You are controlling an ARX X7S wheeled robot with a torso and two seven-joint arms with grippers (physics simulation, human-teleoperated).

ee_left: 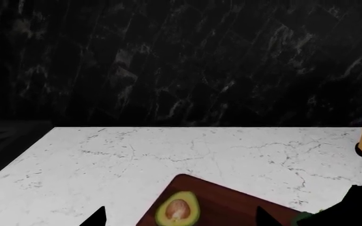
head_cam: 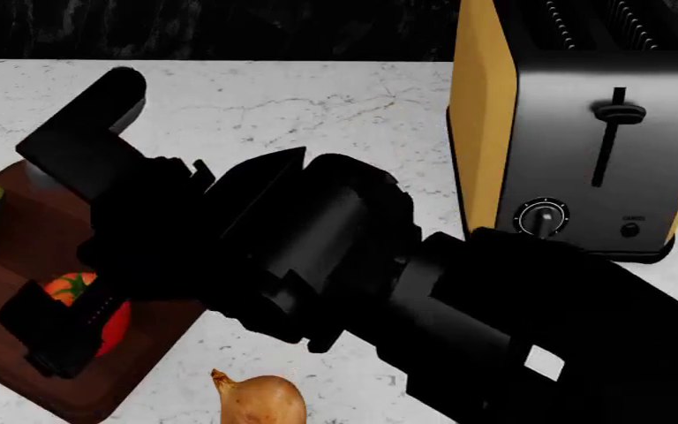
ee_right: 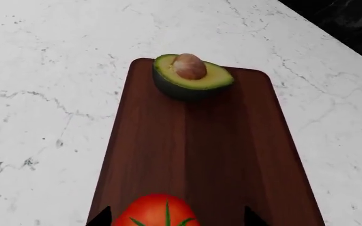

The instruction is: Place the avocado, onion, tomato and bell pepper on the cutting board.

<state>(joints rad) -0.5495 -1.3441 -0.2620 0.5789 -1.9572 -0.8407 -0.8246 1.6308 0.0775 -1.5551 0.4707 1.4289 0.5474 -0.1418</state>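
White marble-veined countertop (head_cam: 292, 97) runs back to a black stone wall, with a yellow-sided toaster (head_cam: 575, 132) standing at the robot's right.

The cutting board (ee_right: 193, 155) lies on the counter at the robot's left, its long axis running away from the right wrist camera. On it are three of the four items: the avocado (ee_right: 190, 75), cut face and pit up, near one short end, and the tomato (ee_right: 159, 209) near the other, well apart from it along the board's length, and the green bell pepper. The onion (head_cam: 259, 397) rests on the bare counter just off the board's near corner, toward the robot. The bell pepper is not clearly shown; a green scrap at the edge of the left wrist view may be it, but I cannot tell.

The right gripper (ee_right: 171, 219) hangs directly over the tomato, its two dark fingertips standing either side of the fruit with a gap showing, so the jaws look spread and probably not gripping; whether they touch the tomato I cannot tell. My reading is that the tomato has just been set down.

The left gripper (ee_left: 181, 221) shows only two dark tips spread wide, with nothing between them, looking across the avocado's end of the board.

For the next move, the onion lies toward the robot from the right gripper, beside the board, and the right arm looks the nearer one.
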